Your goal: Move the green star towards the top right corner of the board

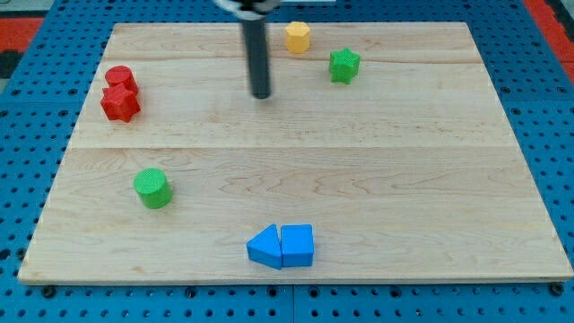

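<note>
The green star [343, 65] lies on the wooden board [430, 179] near the view's top, right of centre. My tip [261, 95] rests on the board to the left of the star and slightly lower, well apart from it. The rod rises straight up to the view's top edge. A yellow hexagon block [298, 37] sits just up and left of the star, between the rod and the star.
A red cylinder [119, 79] and a red star [119, 104] touch each other near the board's left edge. A green cylinder [152, 188] lies at lower left. Two blue blocks [282, 246] sit together at bottom centre. Blue pegboard surrounds the board.
</note>
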